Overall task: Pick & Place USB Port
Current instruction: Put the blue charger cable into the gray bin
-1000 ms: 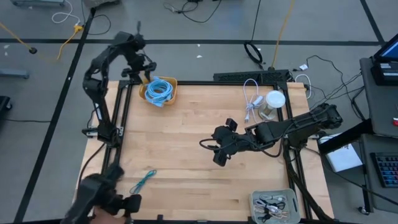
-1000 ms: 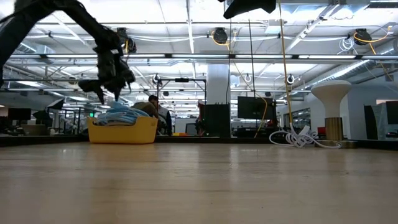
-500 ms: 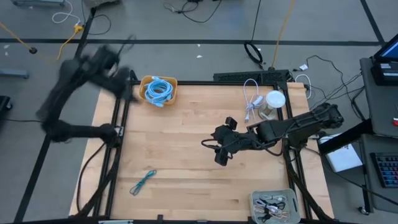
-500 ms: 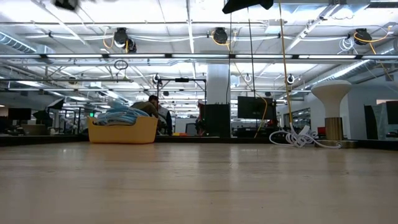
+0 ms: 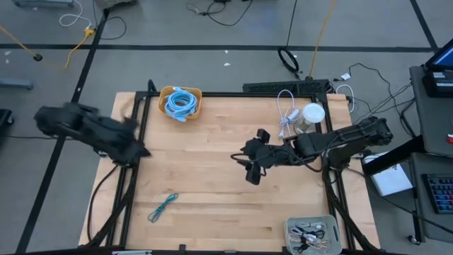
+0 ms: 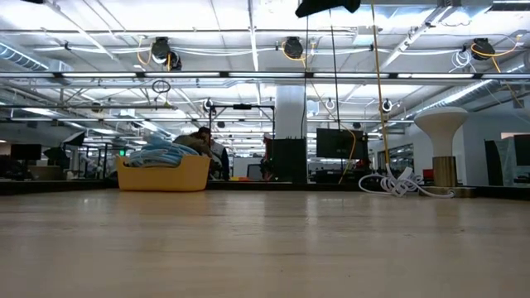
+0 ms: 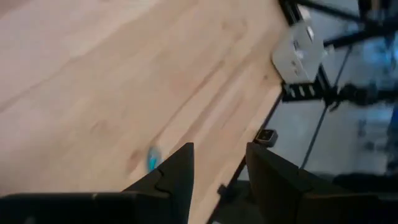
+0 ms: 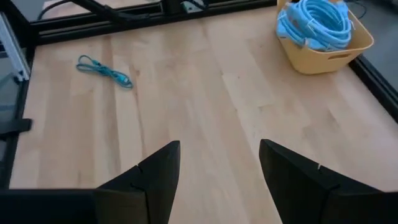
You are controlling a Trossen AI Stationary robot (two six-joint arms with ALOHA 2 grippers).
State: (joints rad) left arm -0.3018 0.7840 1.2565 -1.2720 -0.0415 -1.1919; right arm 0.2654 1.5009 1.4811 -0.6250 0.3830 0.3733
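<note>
Right gripper (image 5: 249, 168) hovers over mid-worktop (image 5: 212, 198), jaws spread and empty. Left gripper (image 7: 217, 171) hangs off the worktop's left edge, jaws spread, empty.

Loose teal cable (image 5: 163, 206) lies near the front-left corner, long axis diagonal, front-left to back-right.

Risk: thin, flat cable may slip a pinch or skid across the worktop. Yellow basket (image 5: 181, 103) of blue cables sits at the back-left corner.
</note>
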